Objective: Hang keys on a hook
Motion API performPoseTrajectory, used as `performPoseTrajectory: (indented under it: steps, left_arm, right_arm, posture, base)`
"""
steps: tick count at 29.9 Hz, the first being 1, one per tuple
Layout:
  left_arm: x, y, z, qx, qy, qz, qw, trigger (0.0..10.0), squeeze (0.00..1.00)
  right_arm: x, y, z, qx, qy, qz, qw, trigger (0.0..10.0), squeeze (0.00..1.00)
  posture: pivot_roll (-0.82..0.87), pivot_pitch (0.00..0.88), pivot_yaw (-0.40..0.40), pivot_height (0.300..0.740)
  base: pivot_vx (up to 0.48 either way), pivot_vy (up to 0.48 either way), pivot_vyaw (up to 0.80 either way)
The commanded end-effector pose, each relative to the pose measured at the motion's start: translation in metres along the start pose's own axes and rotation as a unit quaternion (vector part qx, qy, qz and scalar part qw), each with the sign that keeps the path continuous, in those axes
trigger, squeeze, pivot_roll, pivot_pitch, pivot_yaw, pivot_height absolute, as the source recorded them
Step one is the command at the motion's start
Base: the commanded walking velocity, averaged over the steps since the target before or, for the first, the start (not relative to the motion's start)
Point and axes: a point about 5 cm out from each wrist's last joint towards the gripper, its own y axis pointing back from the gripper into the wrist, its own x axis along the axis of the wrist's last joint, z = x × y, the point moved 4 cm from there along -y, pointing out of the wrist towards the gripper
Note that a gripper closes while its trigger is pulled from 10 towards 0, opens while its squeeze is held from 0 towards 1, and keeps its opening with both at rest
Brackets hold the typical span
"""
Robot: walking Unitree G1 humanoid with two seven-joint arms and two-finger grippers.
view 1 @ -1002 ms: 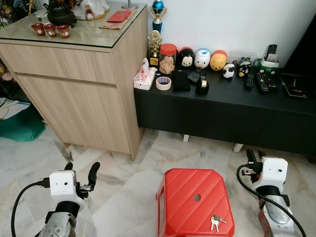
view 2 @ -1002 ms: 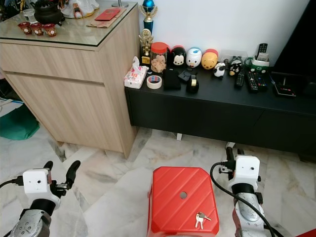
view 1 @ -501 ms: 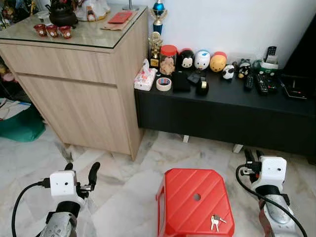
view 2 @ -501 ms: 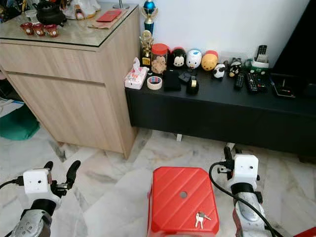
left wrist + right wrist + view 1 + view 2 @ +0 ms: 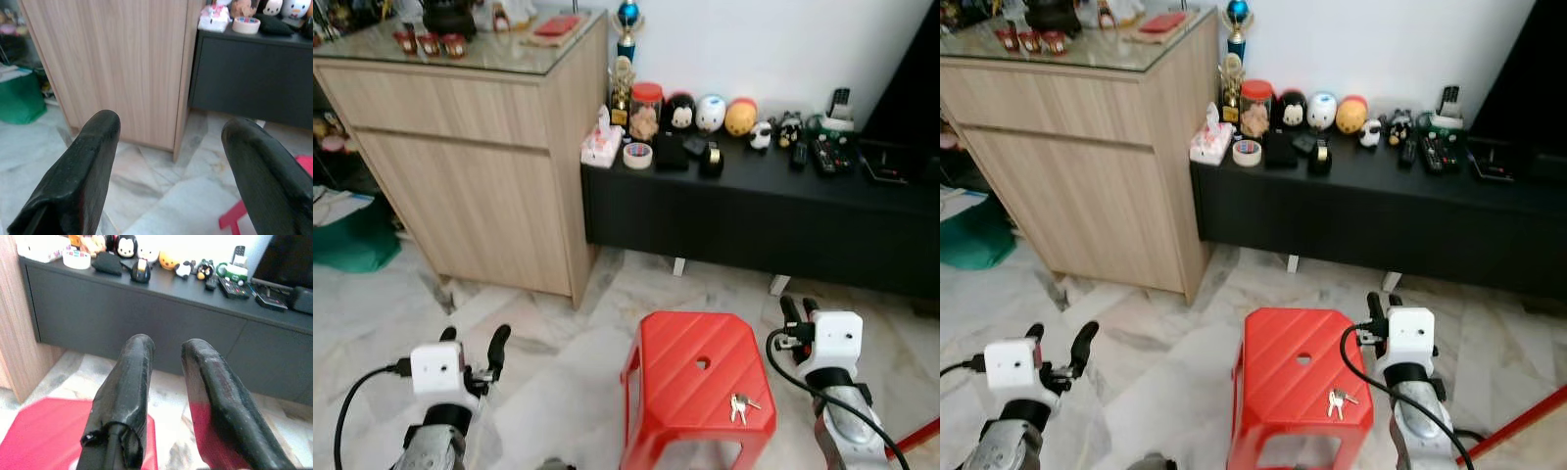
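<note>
The keys [image 5: 740, 406] lay on the red stool [image 5: 685, 387], near its front right corner, with nothing touching them. My right gripper [image 5: 798, 307] hung just beside the stool's right edge, its two black fingers [image 5: 128, 387] a narrow gap apart and closed on nothing, pointing toward the black cabinet [image 5: 754, 211]. My left gripper [image 5: 474, 339] hovered over the marble floor [image 5: 558, 343], well left of the stool, fingers [image 5: 83, 166] spread wide and empty. Ahead stood a wooden cabinet [image 5: 470, 157] with a glass top. The black cabinet beside it carried a roll of tape [image 5: 637, 155], a tissue pack [image 5: 601, 145], a jar [image 5: 645, 111], small round figurines and remote controls [image 5: 826, 155]. I saw a green bag [image 5: 352, 240] on the floor at far left.
</note>
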Motion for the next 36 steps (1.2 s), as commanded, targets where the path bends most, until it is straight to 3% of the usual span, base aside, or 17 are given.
performPoseTrajectory:
  steps: [1, 10, 21, 28, 36]
  left_arm:
    - [0.004, 0.001, 0.003, -0.002, 0.002, 0.003, 1.000, 10.0, 0.00]
    - [-0.001, 0.006, 0.001, 0.013, 0.003, -0.004, 1.000, 10.0, 0.00]
    - [0.003, -0.005, 0.006, -0.002, 0.003, 0.002, 1.000, 10.0, 0.00]
    - [0.001, -0.004, 0.008, -0.002, 0.003, -0.002, 1.000, 10.0, 0.00]
    - [-0.002, -0.001, 0.004, 0.007, -0.001, -0.013, 1.000, 10.0, 0.00]
  right_arm:
    - [0.002, -0.001, 0.000, 0.003, -0.002, 0.000, 1.000, 10.0, 0.00]
    - [-0.003, -0.003, -0.002, 0.013, 0.001, -0.011, 1.000, 10.0, 0.00]
    - [-0.009, -0.003, 0.001, 0.004, -0.002, -0.029, 1.000, 10.0, 0.00]
    - [-0.013, -0.004, 0.001, 0.001, -0.011, -0.035, 0.999, 10.0, 0.00]
    - [-0.016, -0.003, -0.009, 0.011, -0.014, -0.036, 0.999, 10.0, 0.00]
  posture:
    - [0.06, 0.076, -0.060, 0.656]
    - [0.07, 0.069, -0.081, 0.656]
    - [0.04, 0.053, -0.065, 0.656]
    - [0.05, 0.062, -0.068, 0.608]
    - [0.06, 0.071, -0.070, 0.608]
  base:
    - [0.000, 0.000, 0.00]
    - [0.000, 0.000, 0.00]
    - [0.000, 0.000, 0.00]
    - [0.000, 0.000, 0.00]
    - [0.000, 0.000, 0.00]
